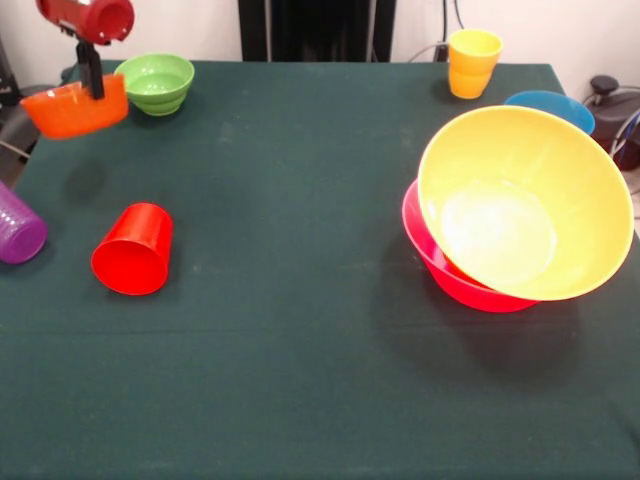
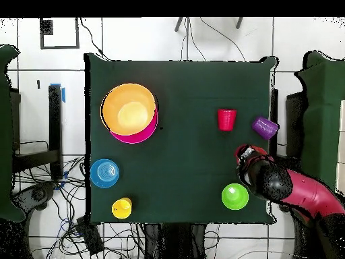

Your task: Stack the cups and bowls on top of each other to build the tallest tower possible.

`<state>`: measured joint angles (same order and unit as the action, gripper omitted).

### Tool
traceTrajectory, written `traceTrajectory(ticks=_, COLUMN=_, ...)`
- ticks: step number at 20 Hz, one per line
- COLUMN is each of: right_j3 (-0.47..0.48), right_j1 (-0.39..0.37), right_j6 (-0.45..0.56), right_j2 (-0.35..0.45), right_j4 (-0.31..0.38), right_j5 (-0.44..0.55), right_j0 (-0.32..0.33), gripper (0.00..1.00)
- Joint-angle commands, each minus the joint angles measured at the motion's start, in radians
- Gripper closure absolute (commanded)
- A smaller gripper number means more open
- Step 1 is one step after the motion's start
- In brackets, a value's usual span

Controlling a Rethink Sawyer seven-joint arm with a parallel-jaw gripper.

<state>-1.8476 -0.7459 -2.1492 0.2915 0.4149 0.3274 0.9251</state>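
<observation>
My gripper (image 1: 95, 88) is shut on the rim of the small orange bowl (image 1: 72, 110) and holds it in the air above the table's far left corner. It also shows in the overhead view (image 2: 249, 157). A green bowl (image 1: 157, 82) (image 2: 234, 196) stands just beside it. The red cup (image 1: 132, 250) (image 2: 227, 119) and the purple cup (image 1: 18, 228) (image 2: 265, 127) lie on their sides. The large yellow-orange bowl (image 1: 525, 205) (image 2: 128, 111) sits tilted in the pink bowl (image 1: 450, 272) (image 2: 140, 137). The blue bowl (image 1: 552, 104) (image 2: 105, 173) is behind them. The yellow cup (image 1: 475, 45) (image 2: 122, 208) stands on the table.
The table's green cloth (image 1: 300, 300) runs to the edges on all sides. The red arm (image 2: 300, 192) reaches in over the table's edge near the green bowl. Cables and a black device (image 1: 605, 95) lie off the table at the right.
</observation>
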Motion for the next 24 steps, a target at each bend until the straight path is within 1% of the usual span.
traceTrajectory(ticks=1, right_j3=-0.075, right_j1=-0.040, right_j6=0.072, right_j2=0.110, right_j4=-0.030, right_j5=0.130, right_j0=-0.016, gripper=1.00)
traceTrajectory(ticks=5, right_j3=-0.093, right_j1=-0.069, right_j6=0.048, right_j2=0.125, right_j4=-0.068, right_j5=0.146, right_j0=-0.019, gripper=1.00)
traceTrajectory(ticks=7, right_j3=-0.109, right_j1=-0.076, right_j6=0.039, right_j2=0.150, right_j4=-0.095, right_j5=0.143, right_j0=-0.012, gripper=1.00)
traceTrajectory(ticks=10, right_j3=-0.122, right_j1=-0.097, right_j6=0.033, right_j2=0.167, right_j4=-0.133, right_j5=0.163, right_j0=-0.018, gripper=1.00)
traceTrajectory(ticks=16, right_j3=-0.146, right_j1=-0.172, right_j6=0.007, right_j2=0.186, right_j4=-0.214, right_j5=0.218, right_j0=-0.043, gripper=1.00)
traceTrajectory(ticks=21, right_j3=-0.160, right_j1=-0.236, right_j6=0.019, right_j2=0.223, right_j4=-0.292, right_j5=0.278, right_j0=-0.036, gripper=1.00)
traceTrajectory(ticks=24, right_j3=-0.167, right_j1=-0.250, right_j6=0.031, right_j2=0.254, right_j4=-0.326, right_j5=0.269, right_j0=-0.022, gripper=1.00)
